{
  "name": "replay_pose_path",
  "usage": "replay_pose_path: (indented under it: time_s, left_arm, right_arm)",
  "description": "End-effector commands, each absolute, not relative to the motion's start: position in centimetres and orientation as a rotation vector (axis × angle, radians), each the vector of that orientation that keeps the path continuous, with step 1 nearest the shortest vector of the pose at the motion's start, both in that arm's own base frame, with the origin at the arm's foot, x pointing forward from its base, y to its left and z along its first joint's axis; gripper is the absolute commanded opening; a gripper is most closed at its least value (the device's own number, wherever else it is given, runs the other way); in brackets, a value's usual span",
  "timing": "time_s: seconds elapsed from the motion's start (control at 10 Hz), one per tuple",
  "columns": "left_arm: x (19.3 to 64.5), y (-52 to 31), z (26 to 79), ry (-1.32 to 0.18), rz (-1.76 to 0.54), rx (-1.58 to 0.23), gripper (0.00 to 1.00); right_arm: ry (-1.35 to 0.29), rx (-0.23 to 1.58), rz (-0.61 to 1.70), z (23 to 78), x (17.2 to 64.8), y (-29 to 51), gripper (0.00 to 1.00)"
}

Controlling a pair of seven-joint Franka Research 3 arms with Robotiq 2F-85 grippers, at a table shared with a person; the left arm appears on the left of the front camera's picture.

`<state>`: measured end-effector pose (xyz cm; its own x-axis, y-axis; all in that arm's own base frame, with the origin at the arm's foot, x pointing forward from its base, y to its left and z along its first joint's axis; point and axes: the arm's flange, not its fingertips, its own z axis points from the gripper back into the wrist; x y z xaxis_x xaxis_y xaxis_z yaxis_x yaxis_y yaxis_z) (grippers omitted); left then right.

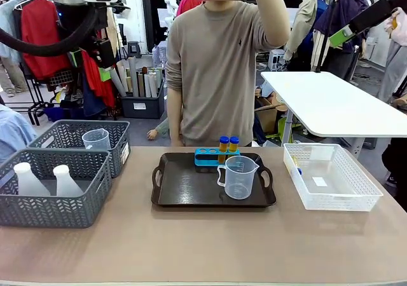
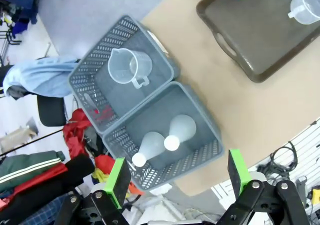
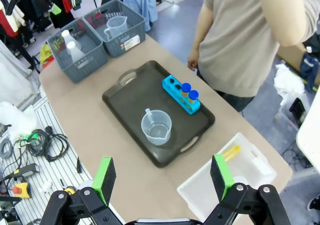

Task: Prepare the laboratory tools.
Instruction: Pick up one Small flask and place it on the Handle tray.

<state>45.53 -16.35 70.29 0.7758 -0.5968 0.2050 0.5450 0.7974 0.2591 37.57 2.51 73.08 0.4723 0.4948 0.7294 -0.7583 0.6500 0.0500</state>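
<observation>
A clear beaker (image 1: 240, 177) stands on the black tray (image 1: 184, 187), in front of the blue rack (image 1: 213, 154). The rack holds two blue-capped amber tubes (image 1: 229, 143) at its right end. Another tube (image 3: 230, 152) lies in the white basket (image 1: 331, 178). Two white flasks (image 2: 162, 139) stand in the near grey basket (image 1: 51, 206), and a second beaker (image 2: 129, 67) sits in the far grey basket (image 1: 76, 133). High above the flasks, my left gripper (image 2: 178, 177) is open and holds nothing. My right gripper (image 3: 162, 177) is also open, high over the table's right front.
A person in a beige sweater (image 1: 213, 63) stands at the far edge behind the tray, one arm raised. A white table (image 1: 331, 102) stands beyond on the right. Bare tabletop (image 1: 203, 241) runs along the front edge.
</observation>
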Motion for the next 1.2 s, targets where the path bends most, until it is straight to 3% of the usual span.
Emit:
replay_pose_path:
  time_s: [0.0, 0.3, 0.5, 0.8, 1.1]
  left_arm:
    - [45.9, -16.5, 70.5, -0.284, -0.635, 0.191, 1.00]
    - [45.8, -16.7, 70.1, -0.281, -0.628, 0.188, 1.00]
    - [42.9, -14.7, 68.9, -0.235, -0.554, 0.203, 1.00]
    - [37.8, -9.3, 63.4, -0.151, -0.333, 0.221, 1.00]
    - [35.7, -2.5, 58.1, -0.125, -0.214, 0.114, 1.00]
  right_arm:
    - [-0.746, 0.400, 0.799, 73.2, 37.5, 2.5, 1.00]
    - [-0.746, 0.400, 0.799, 73.2, 37.5, 2.5, 1.00]
    - [-0.746, 0.400, 0.799, 73.2, 37.5, 2.5, 1.00]
    - [-0.746, 0.400, 0.799, 73.2, 37.5, 2.5, 1.00]
    - [-0.746, 0.400, 0.799, 73.2, 37.5, 2.5, 1.00]
